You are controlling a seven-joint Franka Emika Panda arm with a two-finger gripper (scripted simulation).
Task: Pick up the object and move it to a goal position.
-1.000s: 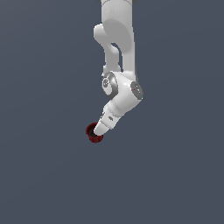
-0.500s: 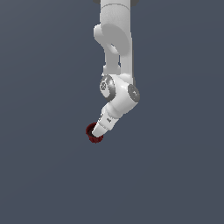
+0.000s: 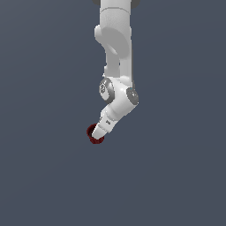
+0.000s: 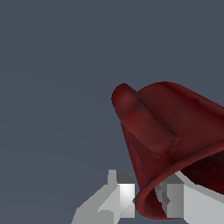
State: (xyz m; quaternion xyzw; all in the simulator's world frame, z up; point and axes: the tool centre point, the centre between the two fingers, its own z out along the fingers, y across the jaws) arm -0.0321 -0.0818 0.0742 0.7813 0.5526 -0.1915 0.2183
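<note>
Exterior view: we see the white arm (image 3: 115, 66) descending from the top of the picture, bending at a grey-capped joint and slanting down toward the exterior view's left; its end meets the dark red mug (image 3: 93, 134), which shows as a small dark red rim and body just beyond the arm's tip, a little left of the picture's centre; the arm covers most of the mug and all of the gripper, so from here we cannot tell how the jaws stand; the background is a plain grey-blue field, and we cannot tell from this view whether the mug rests on anything

Wrist view: we see the mug (image 4: 166, 131) close to the camera, tilted, with its outer wall, a rounded side handle (image 4: 127, 100) and part of its dark inside showing; the gripper (image 4: 151, 199) has one pale finger (image 4: 124, 197) outside the mug's wall and the other (image 4: 177, 199) inside the rim; the wall runs between the two fingers, but the inner one stands clear of it, so we read the gripper as not yet clamped on the mug's wall; behind the mug there is only the same flat grey-blue ground
</note>
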